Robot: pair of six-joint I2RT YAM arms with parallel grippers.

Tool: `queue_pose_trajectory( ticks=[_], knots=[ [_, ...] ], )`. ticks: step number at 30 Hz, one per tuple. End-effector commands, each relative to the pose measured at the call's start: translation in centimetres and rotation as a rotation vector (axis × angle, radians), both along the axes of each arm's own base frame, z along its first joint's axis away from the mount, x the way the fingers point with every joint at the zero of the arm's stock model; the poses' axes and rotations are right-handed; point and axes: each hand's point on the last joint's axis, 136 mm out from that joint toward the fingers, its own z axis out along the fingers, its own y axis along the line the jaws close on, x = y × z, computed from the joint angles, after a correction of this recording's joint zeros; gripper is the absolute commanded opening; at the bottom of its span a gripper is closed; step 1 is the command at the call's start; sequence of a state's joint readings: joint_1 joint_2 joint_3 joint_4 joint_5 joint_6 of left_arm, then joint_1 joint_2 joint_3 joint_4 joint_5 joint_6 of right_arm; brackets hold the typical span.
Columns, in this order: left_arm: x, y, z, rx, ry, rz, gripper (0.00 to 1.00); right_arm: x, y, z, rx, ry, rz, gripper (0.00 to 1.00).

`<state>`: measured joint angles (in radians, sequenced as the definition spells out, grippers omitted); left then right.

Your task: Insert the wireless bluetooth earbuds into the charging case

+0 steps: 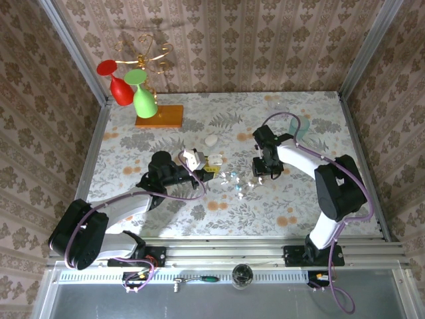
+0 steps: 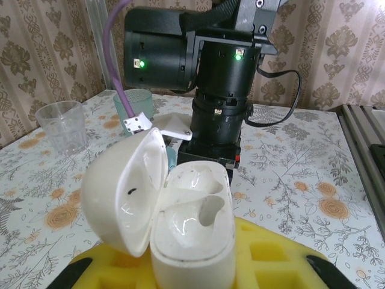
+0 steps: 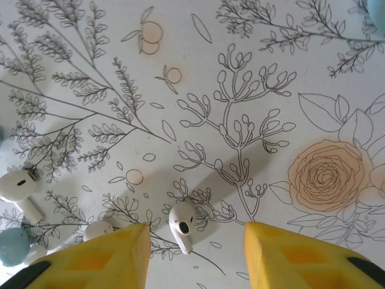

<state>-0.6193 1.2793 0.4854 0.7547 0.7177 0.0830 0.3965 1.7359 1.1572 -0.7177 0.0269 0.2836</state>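
In the left wrist view the charging case (image 2: 191, 241) looks white. It stands upright with its hinged lid (image 2: 123, 192) swung open to the left, and both wells look empty. My left gripper (image 2: 192, 268) is shut on its base between yellow fingers (image 2: 271, 259). From above, the left gripper (image 1: 194, 161) holds it left of centre. One white earbud (image 3: 182, 227) lies on the table between the yellow fingertips (image 3: 117, 253) of my right gripper (image 3: 195, 238), untouched. Two more earbuds (image 3: 18, 186) (image 3: 98, 229) lie to its left. The right gripper (image 1: 261, 173) hovers open just right of the scattered earbuds (image 1: 251, 181).
A white pebble-like item (image 1: 210, 140) lies behind the left gripper. A teal cup (image 1: 302, 126) and a clear cup (image 1: 275, 100) stand at the back right. A rack with red and green glasses (image 1: 133, 90) is at the back left. A pale blue piece (image 3: 12, 245) lies near the earbuds.
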Motion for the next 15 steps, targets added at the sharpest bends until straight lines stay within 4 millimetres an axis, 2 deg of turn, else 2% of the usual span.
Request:
queue_pose_trajectory(
  ticks=[1,6,15],
  knots=[
    [0.0,0.2,0.1,-0.008,-0.014,0.000,0.00,-1.0,-0.9,-0.2,-0.095,0.071,0.051,0.44],
    [0.0,0.3,-0.1,-0.002,-0.015,0.002,0.00,-1.3,-0.1,-1.0,-0.120,0.126,0.095,0.42],
    [0.0,0.4,-0.5,0.006,-0.010,0.008,0.00,-1.1,0.0,-2.9,-0.152,0.161,0.097,0.35]
  ],
)
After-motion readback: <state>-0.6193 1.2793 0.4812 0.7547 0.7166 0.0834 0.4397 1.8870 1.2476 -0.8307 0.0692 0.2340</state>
